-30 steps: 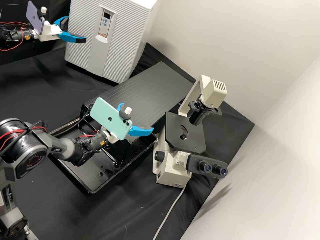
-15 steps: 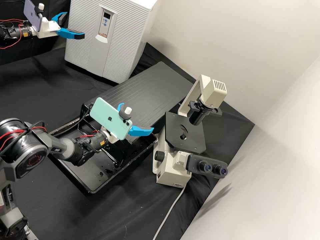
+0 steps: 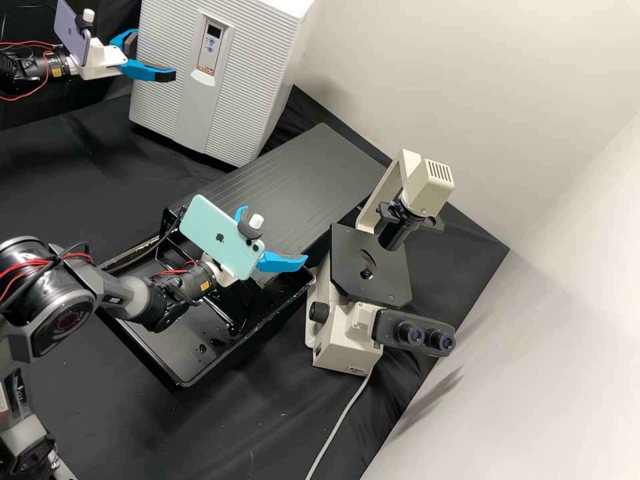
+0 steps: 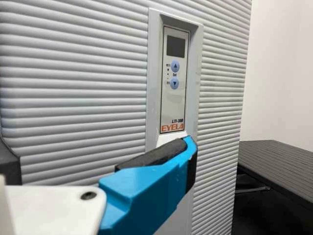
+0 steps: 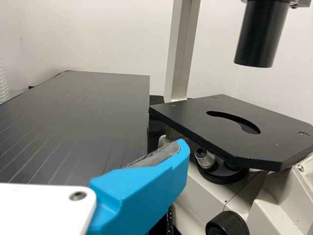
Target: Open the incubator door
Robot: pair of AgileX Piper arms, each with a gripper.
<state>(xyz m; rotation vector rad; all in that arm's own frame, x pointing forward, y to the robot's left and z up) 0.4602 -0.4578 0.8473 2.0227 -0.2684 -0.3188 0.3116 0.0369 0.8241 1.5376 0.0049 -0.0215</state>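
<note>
Since the door (image 3: 243, 100) looks shut, you're at the approach step; opening itself is yet to be done. Incubator (image 3: 167, 33) stands upright by the counter's (image 3: 80, 187) far edge, left pincer (image 3: 153, 57) in front of it. That pincer is spread, pinching nothing; you can't tell if either finger touches the door. One finger (image 4: 146, 191) shows over the door front, just below the control panel (image 4: 174, 81) in the left wrist view. Next move: you'd need to find the door's free edge or grip, seat a finger behind it, then pull along the swing. No clear grip seen, so which edge opens is a guess. Pushing flat on the ribbed front would likely just slip or shove the box. Right pincer (image 3: 279, 237) also spread and holding nothing, over the tray (image 3: 180, 383), near the microscope (image 3: 430, 183); probably not needed for this step.

Counts: one incubator, one door, one control panel, two pincers, one tray, one grooved board (image 3: 300, 160), one microscope near the counter's far right corner, two phones (image 3: 213, 233), one on each arm.
</note>
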